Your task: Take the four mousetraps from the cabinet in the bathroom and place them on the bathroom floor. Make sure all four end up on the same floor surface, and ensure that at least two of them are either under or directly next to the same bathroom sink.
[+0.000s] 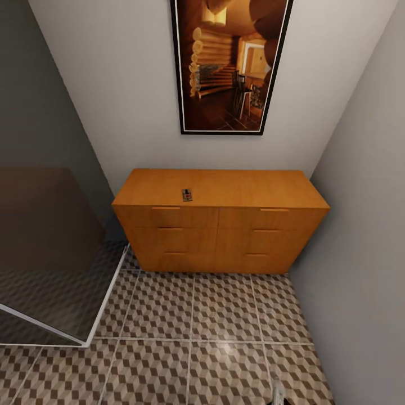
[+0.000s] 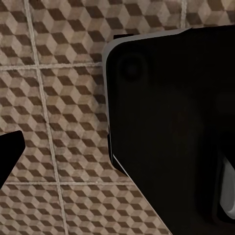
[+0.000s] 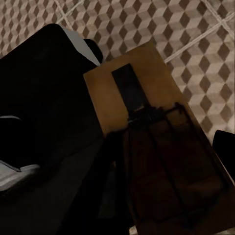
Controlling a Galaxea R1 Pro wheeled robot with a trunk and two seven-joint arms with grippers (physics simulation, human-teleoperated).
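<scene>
Honestly nothing readable is showing up anywhere. No words, brands or numbers are appearing on the cabinet (image 1: pixel 219 225), the framed picture (image 1: pixel 230 64) above it, or the mousetrap (image 3: pixel 152 142) up close, and the floor tiles (image 1: pixel 225 337) are just showing the cube pattern.

Cabinet (image 1: pixel 220 225) ahead of me: orange-brown wood, slab handles same tone. Small mousetrap (image 1: pixel 187 194) on top reads tan w/ dark bits and a red spot. Bathroom floor (image 1: pixel 225 337): brown/beige/white cube-pattern tiles, pale grout. Walls pale grey-white; picture (image 1: pixel 229 64) has black frame, warm amber-brown interior scene. Glass panel (image 1: pixel 50 253) at my left is smoky grey, white edge. In my right wrist cam, a mousetrap (image 3: pixel 152 147): tan wood, dark wire, black patch.
</scene>
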